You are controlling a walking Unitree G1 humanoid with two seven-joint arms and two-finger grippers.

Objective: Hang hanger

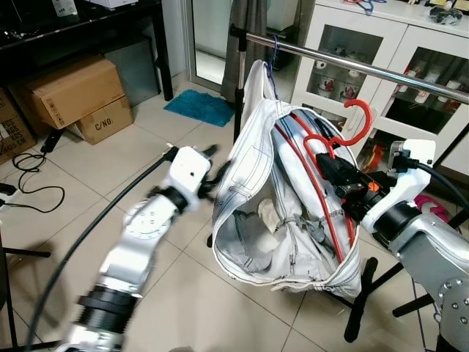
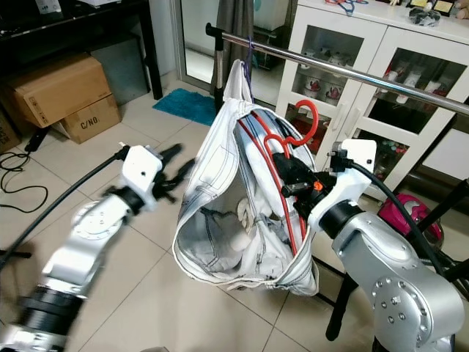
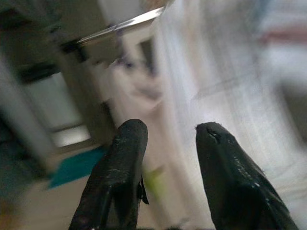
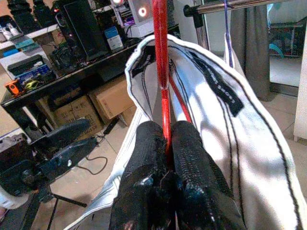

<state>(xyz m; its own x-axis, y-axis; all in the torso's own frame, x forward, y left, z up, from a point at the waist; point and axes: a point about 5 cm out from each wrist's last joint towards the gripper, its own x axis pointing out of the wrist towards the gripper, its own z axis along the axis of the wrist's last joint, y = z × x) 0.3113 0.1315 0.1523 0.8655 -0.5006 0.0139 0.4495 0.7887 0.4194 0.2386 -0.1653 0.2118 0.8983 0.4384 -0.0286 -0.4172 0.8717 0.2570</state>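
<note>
The right gripper (image 4: pixel 165 143) is clamped on the red hanger (image 1: pixel 331 143), its two black fingers (image 4: pixel 144 158) pressed together on the thin red bar just below the hook. The hanger's hook curls up above the gripper and sits below the rail (image 1: pixel 366 70), not touching it. The hanger's lower part runs down inside the white garment (image 1: pixel 293 220), which bags open around it. The garment's top corner hangs from the rail by a thin purple hook (image 1: pixel 272 51), near the rail's left end.

The left gripper (image 1: pixel 209 172) hovers beside the garment's left edge, fingers apart with nothing between them; whether a fingertip touches the cloth cannot be told. In the left wrist view its fingers (image 3: pixel 120 167) stand spread before blurred white cloth.

A black label (image 4: pixel 221 86) is sewn inside the garment's rim; it carries small writing too small to read. On the tiled floor (image 1: pixel 110 169) at the left, by a black desk (image 1: pixel 88 22), stand cardboard boxes (image 1: pixel 80 95); the front one reads "C/NO". A teal mat (image 1: pixel 199 106) lies by the doorway behind the rail. A white cabinet (image 1: pixel 381 51) with glass doors stands behind the rail on the right, and a pink object (image 2: pixel 399 216) lies on the floor below it.
</note>
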